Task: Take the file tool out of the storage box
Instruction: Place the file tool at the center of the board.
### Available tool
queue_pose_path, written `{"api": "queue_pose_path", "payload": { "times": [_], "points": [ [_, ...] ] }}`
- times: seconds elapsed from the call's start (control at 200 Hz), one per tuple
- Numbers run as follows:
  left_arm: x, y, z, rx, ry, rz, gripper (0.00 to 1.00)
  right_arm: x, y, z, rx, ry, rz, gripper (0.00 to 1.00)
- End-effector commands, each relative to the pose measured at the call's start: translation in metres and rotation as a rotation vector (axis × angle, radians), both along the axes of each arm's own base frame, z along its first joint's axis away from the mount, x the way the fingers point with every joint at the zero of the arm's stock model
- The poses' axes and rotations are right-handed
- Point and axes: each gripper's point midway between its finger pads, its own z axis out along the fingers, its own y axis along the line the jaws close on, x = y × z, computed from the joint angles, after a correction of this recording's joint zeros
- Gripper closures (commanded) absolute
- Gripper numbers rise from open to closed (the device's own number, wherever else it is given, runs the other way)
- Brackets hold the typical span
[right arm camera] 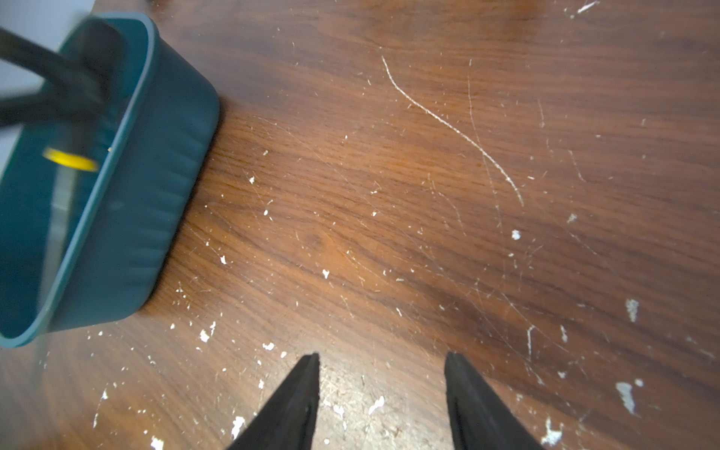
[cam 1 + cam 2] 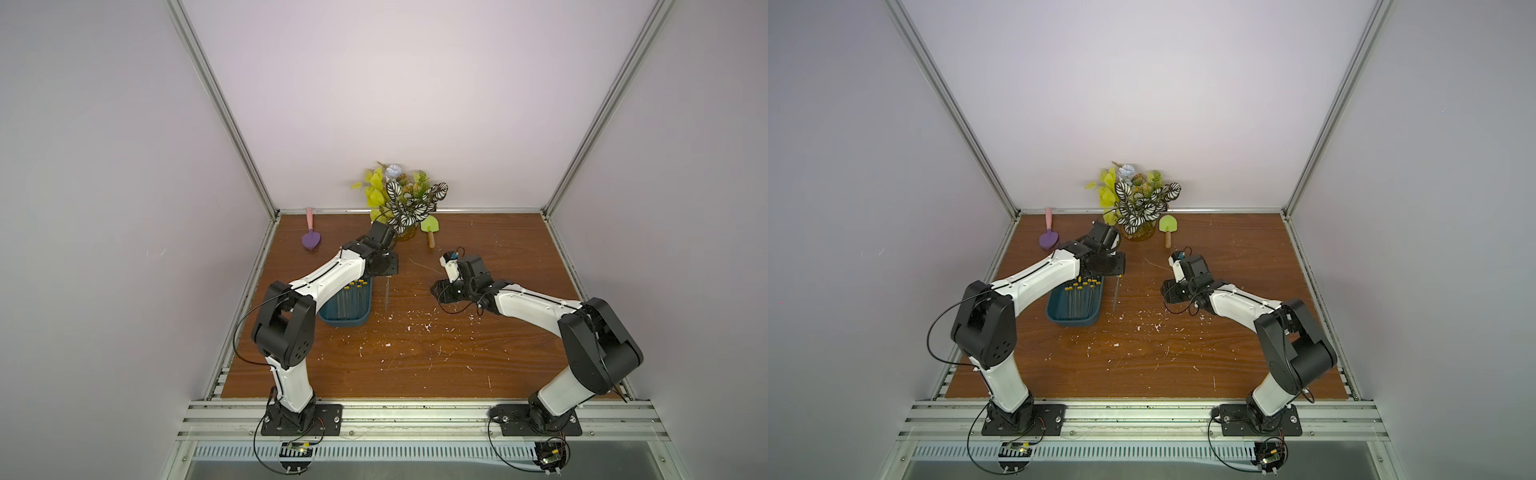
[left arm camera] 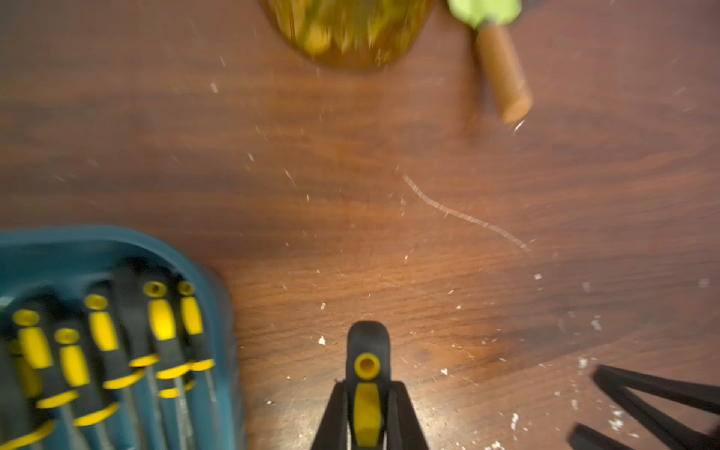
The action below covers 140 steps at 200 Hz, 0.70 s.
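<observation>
While the left end effector is clenched on the black-and-yellow handle of the file, the tool is already outside the storage box, just beside the wall that faces the right arm. In a top view its thin shaft runs toward the robot's bases, roughly parallel to the box's long sides and to the other files lying inside. Whether the tip touches the worktop cannot be told. The right end effector is released over bare wood, well apart, so the coming move probably belongs to the left arm: lowering the file beside the box and letting go.
</observation>
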Motion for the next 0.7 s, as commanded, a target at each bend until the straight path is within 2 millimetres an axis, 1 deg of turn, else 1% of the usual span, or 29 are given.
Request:
{"api": "queue_pose_path", "payload": {
  "times": [0.0,0.08,0.135,0.21,0.25,0.285,0.39,0.525,0.696],
  "points": [
    [0.0,-0.005,-0.011,0.007,0.001,0.035,1.0,0.0,0.0,0.008,0.003,-0.029,0.002,0.43],
    [0.0,-0.003,-0.027,0.03,0.022,0.044,1.0,-0.003,-0.001,0.006,0.003,-0.023,0.002,0.43],
    [-0.001,-0.001,-0.037,0.049,0.033,0.048,0.97,-0.005,-0.002,0.004,0.001,-0.019,0.001,0.43],
    [-0.002,0.001,-0.047,0.068,0.049,0.043,0.96,-0.007,-0.004,0.002,-0.003,-0.017,-0.001,0.43],
    [-0.002,0.001,-0.052,0.073,0.053,0.043,0.93,-0.007,-0.005,0.002,-0.004,-0.019,-0.004,0.43],
    [-0.003,0.002,-0.055,0.081,0.059,0.043,0.88,-0.008,-0.006,0.001,-0.008,-0.018,-0.005,0.43],
    [-0.003,0.005,-0.063,0.095,0.063,0.048,0.83,-0.008,-0.007,-0.002,-0.012,-0.013,-0.008,0.43],
    [-0.005,0.007,-0.071,0.108,0.071,0.053,0.81,-0.01,-0.008,-0.005,-0.013,-0.008,-0.01,0.43],
    [-0.004,0.008,-0.07,0.112,0.064,0.053,0.72,-0.01,-0.008,-0.007,-0.015,-0.006,-0.011,0.43]
  ]
}}
